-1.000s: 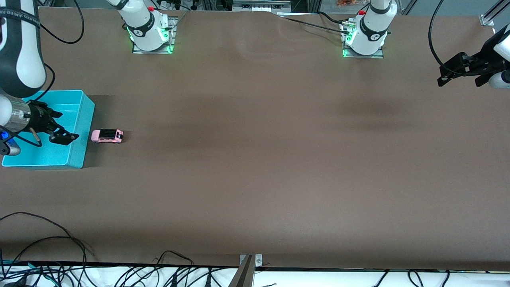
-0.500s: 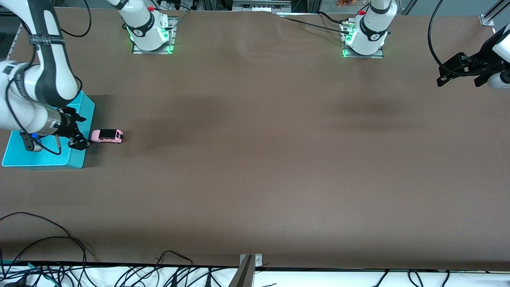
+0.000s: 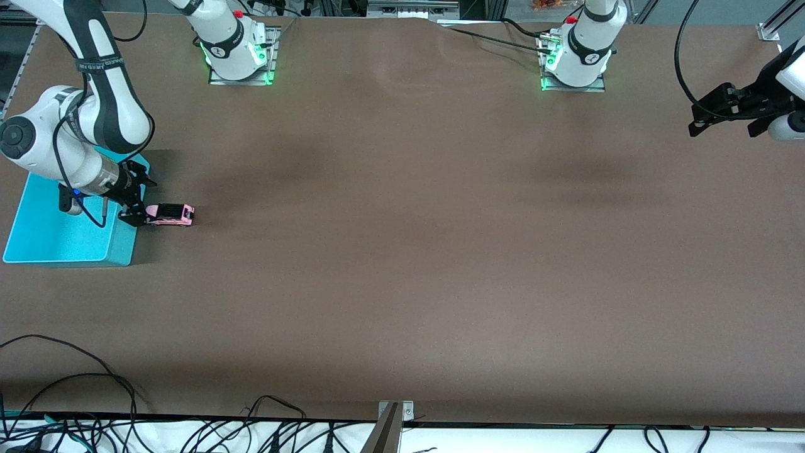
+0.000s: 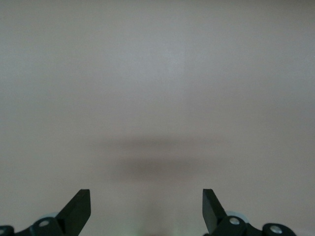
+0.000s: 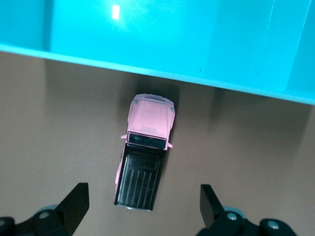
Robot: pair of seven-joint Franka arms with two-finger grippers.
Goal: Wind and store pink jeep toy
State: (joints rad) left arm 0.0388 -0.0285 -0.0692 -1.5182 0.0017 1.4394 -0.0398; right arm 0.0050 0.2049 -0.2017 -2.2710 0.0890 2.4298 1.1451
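Beside the turquoise bin [image 3: 63, 233], at the right arm's end of the table, the pink jeep toy [image 3: 170, 214] sits on its wheels, just clear of the bin's wall. Within the last second the right gripper [image 3: 133, 211] has swung off the bin and down to the jeep's bin-side end; its 2 fingers gape wide, holding nothing. A grasp for winding looks imminent. The left gripper [image 3: 723, 113] waits over bare table, wide open and empty.
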